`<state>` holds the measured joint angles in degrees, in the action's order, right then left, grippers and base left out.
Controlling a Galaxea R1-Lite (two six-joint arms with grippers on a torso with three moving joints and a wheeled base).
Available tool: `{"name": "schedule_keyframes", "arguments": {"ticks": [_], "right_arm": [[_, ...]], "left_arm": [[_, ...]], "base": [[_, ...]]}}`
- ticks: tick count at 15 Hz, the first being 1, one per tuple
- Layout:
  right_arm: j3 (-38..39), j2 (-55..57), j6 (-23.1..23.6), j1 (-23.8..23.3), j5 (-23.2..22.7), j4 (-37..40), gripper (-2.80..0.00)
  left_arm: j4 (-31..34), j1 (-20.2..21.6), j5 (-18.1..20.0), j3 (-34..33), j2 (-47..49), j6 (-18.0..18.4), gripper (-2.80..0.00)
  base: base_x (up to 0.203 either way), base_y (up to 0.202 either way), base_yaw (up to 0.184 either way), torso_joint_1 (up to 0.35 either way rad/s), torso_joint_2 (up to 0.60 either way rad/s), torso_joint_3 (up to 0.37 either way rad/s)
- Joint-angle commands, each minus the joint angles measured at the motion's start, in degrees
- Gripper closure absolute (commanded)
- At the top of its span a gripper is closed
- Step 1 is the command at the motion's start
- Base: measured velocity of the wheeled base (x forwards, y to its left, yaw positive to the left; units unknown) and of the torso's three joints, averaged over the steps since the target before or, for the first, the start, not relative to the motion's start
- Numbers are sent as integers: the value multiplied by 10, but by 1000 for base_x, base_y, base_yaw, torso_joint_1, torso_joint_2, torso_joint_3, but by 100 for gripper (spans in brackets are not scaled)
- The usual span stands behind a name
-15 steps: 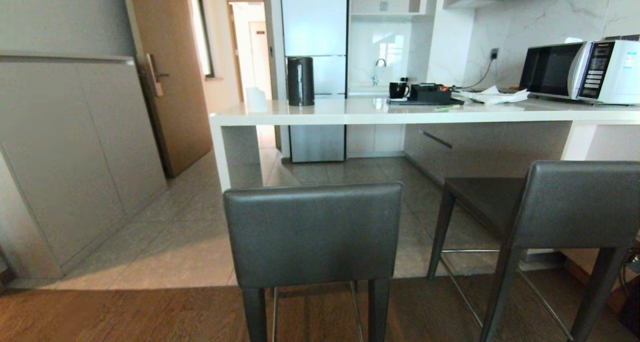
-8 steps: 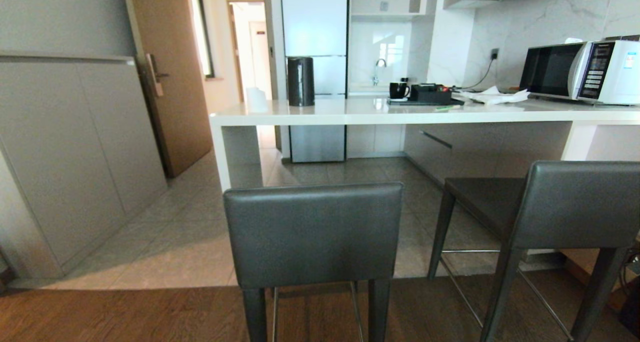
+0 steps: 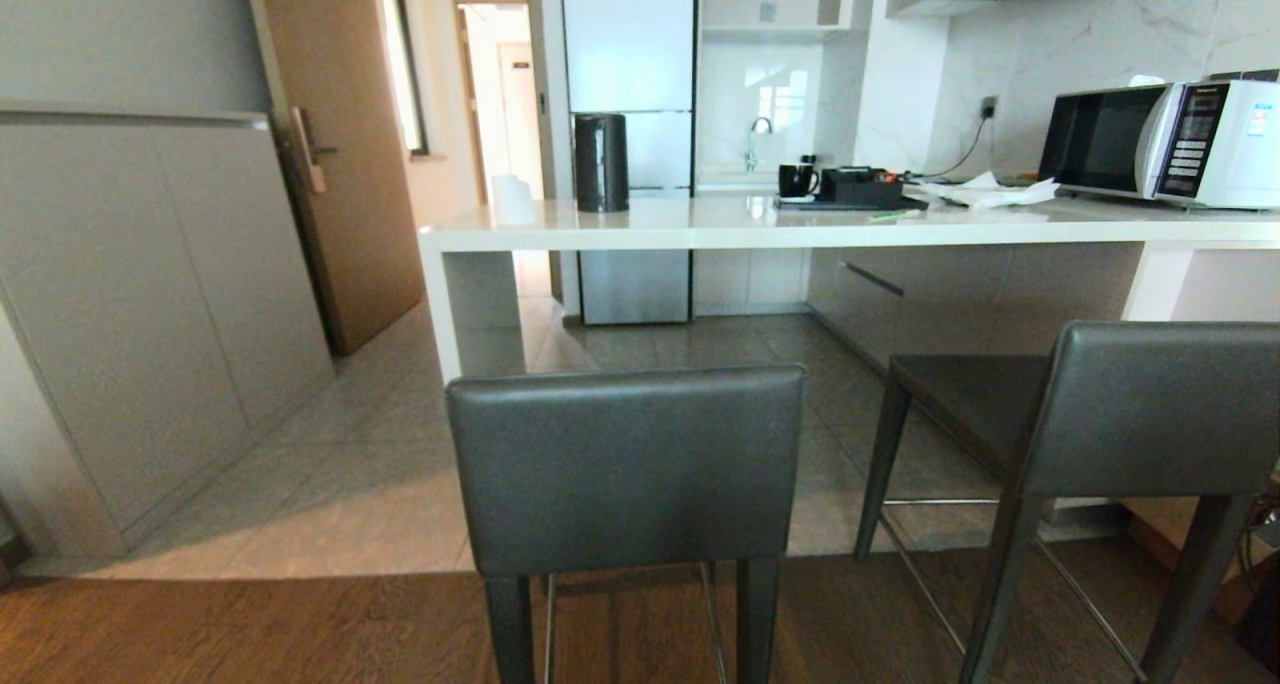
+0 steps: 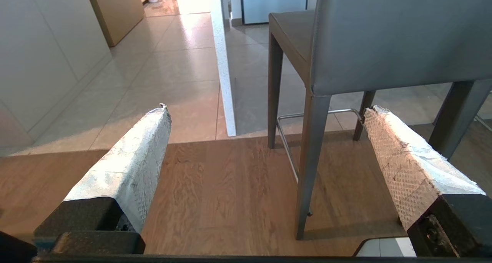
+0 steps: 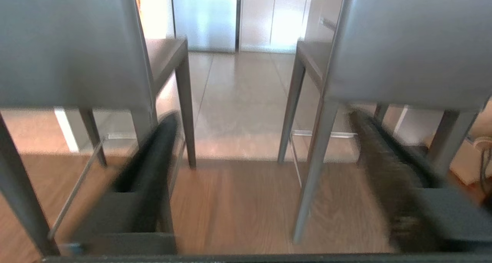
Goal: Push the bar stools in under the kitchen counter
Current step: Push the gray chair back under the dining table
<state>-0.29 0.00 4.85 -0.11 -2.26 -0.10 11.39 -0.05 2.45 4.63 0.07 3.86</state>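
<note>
Head view unchanged over the last second: neither stool has shifted against the counter (image 3: pixel 800 226), so the push has not begun and both remain to be done. Left to right, taking the counter as landmark. Cabinets (image 3: pixel 140 294) and a door (image 3: pixel 340 144) stand left of the counter's end panel (image 3: pixel 440 304). Kettle (image 3: pixel 601 162) sits on the counter near its left end; tray (image 3: pixel 850 196) mid-top; microwave (image 3: pixel 1160 144) toward its right end. Left stool (image 3: pixel 625 469) stands in front of the counter's left half, well short of its edge, backrest toward the robot and square to it, on the wood floor (image 3: pixel 250 629) near the tile seam. Right stool (image 3: pixel 1100 434) stands in front of the right half, square to it, seat front pointing toward the counter, not under it either. Both: dark grey leather backrests, dark seats, slim dark legs, thin metal footrails; they look light enough to slide, though a high push may tip them. Left gripper (image 4: pixel 265 111): low behind the left stool, jaws wide apart, empty. Right gripper (image 5: pixel 261 120): low, facing the gap between the stools, jaws apart, nothing held, touching nothing.
</note>
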Motion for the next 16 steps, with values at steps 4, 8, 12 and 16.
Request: {"name": "schedule_keyframes", "arguments": {"ticks": [4, 8, 12, 16], "right_arm": [[3, 0, -18, 0, 3, -3, 0], [3, 0, -17, -1, 8, -3, 0], [3, 0, -13, -1, 8, -3, 0], [3, 0, -11, -1, 8, -2, 0]], "left_arm": [[0, 0, 0, 0, 1, 0, -280], [0, 0, 0, 0, 1, -1, -280], [0, 0, -1, 0, 1, -2, -280], [1, 1, -2, 0, 1, -3, 0]], "base": [[0, 0, 0, 0, 0, 0], [0, 0, 0, 0, 0, 0], [0, 0, 0, 0, 0, 0], [0, 0, 0, 0, 0, 0]]}}
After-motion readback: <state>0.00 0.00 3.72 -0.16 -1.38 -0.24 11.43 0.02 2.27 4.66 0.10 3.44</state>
